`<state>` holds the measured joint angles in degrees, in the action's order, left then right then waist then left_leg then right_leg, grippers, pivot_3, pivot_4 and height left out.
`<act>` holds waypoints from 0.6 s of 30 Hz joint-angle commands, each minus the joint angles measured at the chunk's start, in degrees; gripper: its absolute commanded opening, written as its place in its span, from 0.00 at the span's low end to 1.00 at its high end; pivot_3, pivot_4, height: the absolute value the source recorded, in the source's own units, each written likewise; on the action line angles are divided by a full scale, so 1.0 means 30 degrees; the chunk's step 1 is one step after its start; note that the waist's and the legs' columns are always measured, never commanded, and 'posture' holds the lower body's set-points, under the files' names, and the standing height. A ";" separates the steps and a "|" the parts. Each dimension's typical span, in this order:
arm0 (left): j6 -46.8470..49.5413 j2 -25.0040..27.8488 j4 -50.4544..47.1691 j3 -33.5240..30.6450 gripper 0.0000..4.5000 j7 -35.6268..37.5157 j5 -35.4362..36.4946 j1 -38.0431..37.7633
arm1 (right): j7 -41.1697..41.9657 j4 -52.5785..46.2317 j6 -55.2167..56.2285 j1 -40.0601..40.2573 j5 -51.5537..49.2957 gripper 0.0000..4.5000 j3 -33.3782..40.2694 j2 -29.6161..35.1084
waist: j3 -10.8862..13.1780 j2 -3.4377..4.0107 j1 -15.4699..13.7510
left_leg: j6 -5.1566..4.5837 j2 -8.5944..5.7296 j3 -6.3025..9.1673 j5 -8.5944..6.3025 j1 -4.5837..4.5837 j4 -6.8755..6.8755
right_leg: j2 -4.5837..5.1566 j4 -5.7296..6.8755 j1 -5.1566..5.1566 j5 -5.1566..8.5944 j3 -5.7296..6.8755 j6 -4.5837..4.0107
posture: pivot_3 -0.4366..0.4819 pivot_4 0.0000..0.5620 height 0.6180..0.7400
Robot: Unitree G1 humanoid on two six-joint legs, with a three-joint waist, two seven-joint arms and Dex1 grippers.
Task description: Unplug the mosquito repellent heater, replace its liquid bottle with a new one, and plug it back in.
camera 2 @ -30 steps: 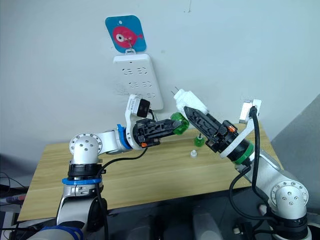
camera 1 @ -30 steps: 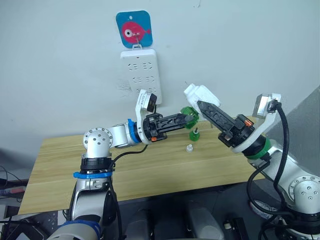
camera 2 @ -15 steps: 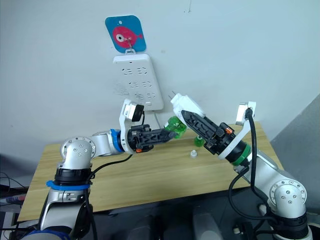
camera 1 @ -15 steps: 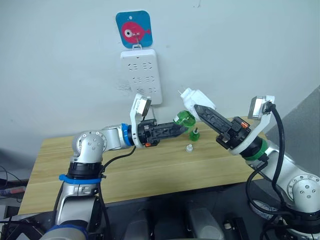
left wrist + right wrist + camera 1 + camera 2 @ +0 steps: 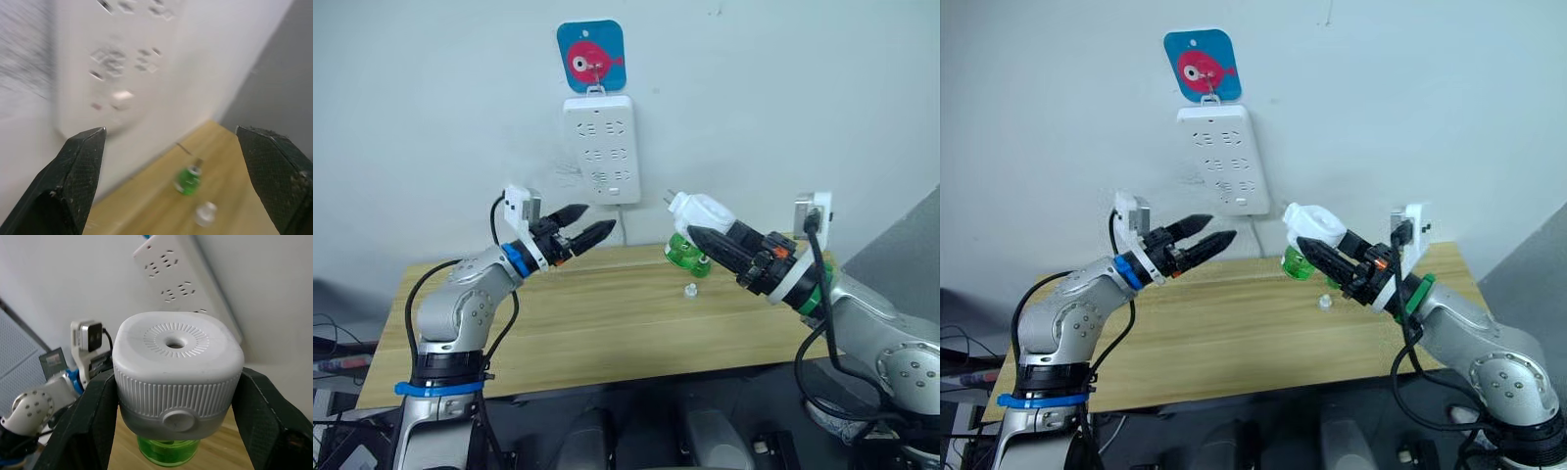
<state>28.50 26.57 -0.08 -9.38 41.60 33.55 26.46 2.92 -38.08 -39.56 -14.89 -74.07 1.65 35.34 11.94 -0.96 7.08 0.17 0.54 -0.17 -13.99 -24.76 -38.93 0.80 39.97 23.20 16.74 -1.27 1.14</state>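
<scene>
The left gripper [image 5: 588, 227] is raised, fingers spread and empty; the right gripper [image 5: 693, 235] is raised too, fingers clamped.

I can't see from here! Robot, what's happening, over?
Left gripper open, empty, off by the power strip. Right gripper shut on the heater, green bottle fitted underneath. Another green bottle and a small cap on the table.

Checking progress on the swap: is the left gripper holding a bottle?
No, the left gripper is open and empty; a green bottle sits on the table.

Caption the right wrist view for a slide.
Right gripper clamps the small white rounded plastic heater, green bottle fitted beneath, before the white wall power strip.
</scene>
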 commanded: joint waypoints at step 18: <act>-0.5650 -0.0129 0.8328 0.1440 1.00 0.1919 -0.4395 0.5923 | 0.1030 -0.1736 -0.0634 -0.1192 0.2522 0.66 0.0100 0.0123 | -0.0005 -0.0011 -0.0186 | -0.0001 0.0004 0.0019 0.0000 -0.0005 -0.0001 | 0.0004 0.0007 0.0000 -0.0002 0.0052 -0.0003 | 0.19 0.31 1.00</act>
<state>13.36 26.06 23.65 -4.85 46.38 21.00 41.95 5.76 -40.40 -41.96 -18.15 -66.45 0.29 35.75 11.92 -0.99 6.52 0.16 0.55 -0.10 -13.99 -24.78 -38.93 0.82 39.99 23.19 16.74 -1.10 1.13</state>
